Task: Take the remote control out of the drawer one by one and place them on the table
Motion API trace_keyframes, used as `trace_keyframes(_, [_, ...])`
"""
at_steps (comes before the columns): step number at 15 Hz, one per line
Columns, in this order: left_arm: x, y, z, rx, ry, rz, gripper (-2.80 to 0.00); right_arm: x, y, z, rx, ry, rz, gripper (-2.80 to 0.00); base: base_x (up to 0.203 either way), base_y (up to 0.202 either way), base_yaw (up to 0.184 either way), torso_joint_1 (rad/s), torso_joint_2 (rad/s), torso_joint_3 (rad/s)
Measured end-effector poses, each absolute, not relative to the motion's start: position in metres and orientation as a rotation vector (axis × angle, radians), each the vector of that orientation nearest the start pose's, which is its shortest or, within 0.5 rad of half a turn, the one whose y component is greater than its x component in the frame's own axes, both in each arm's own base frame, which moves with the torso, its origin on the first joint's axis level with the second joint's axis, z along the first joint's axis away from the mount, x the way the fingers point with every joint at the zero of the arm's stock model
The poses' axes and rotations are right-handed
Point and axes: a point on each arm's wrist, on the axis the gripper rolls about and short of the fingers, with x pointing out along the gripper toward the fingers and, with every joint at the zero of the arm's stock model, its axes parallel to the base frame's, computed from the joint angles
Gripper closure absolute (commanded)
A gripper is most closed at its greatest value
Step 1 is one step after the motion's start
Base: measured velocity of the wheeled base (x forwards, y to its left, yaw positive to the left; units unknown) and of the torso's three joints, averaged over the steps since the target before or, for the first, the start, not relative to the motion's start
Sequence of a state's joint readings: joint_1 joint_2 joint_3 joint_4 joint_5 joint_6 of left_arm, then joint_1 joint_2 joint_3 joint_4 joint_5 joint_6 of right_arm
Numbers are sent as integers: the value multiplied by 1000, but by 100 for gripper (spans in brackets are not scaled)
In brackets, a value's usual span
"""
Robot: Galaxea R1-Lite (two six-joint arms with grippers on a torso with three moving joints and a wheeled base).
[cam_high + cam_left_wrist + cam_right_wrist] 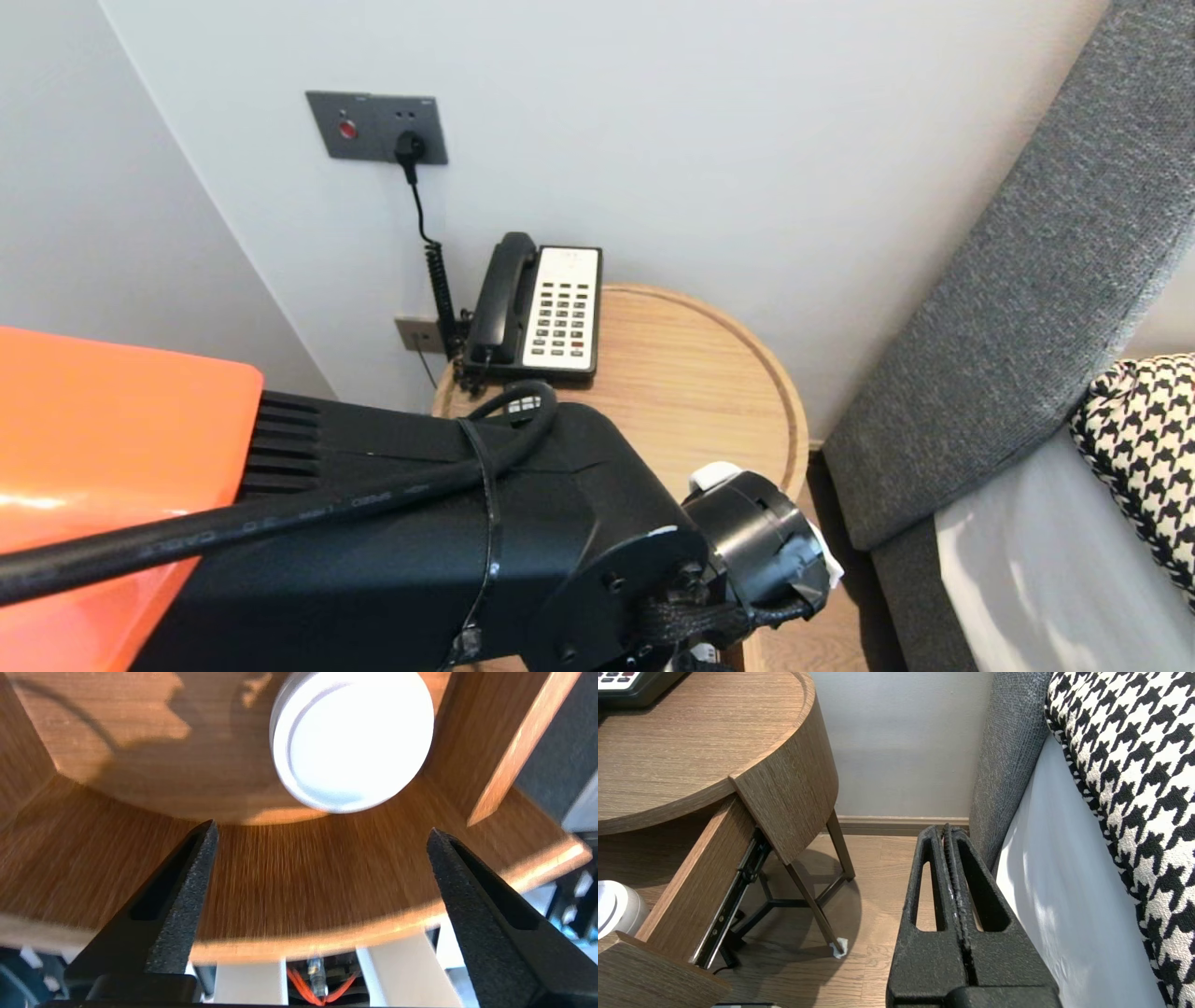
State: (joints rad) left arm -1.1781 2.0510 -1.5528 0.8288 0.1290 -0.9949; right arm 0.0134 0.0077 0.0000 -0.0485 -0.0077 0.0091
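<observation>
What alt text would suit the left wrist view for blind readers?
The left pincer, its two black fingers wide apart, points into an open wooden drawer. A round white jar sits inside beyond the fingertips, untouched.

White round jar point(351, 741) inside open drawer point(140, 765)

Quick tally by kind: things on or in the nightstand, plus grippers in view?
Telephone: 1
White jar: 1, in the open drawer
Grippers: 2, left gripper open, right gripper shut
Total: 4
</observation>
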Motion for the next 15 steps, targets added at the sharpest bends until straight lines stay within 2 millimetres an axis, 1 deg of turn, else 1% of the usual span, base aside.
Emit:
trace_keyframes(6, [143, -334, 136, 11, 1312, -232, -280, -22, 0, 81, 10, -41, 6, 0, 0, 0, 0, 0, 0, 0])
trace_keyframes(11, [147, -337, 126, 36, 1294, -197, -280, -22, 0, 81, 10, -41, 6, 0, 0, 0, 0, 0, 0, 0])
trace_keyframes(15, [150, -340, 126, 26, 1285, -205, -280, -22, 0, 81, 10, -41, 6, 0, 0, 0, 0, 0, 0, 0])
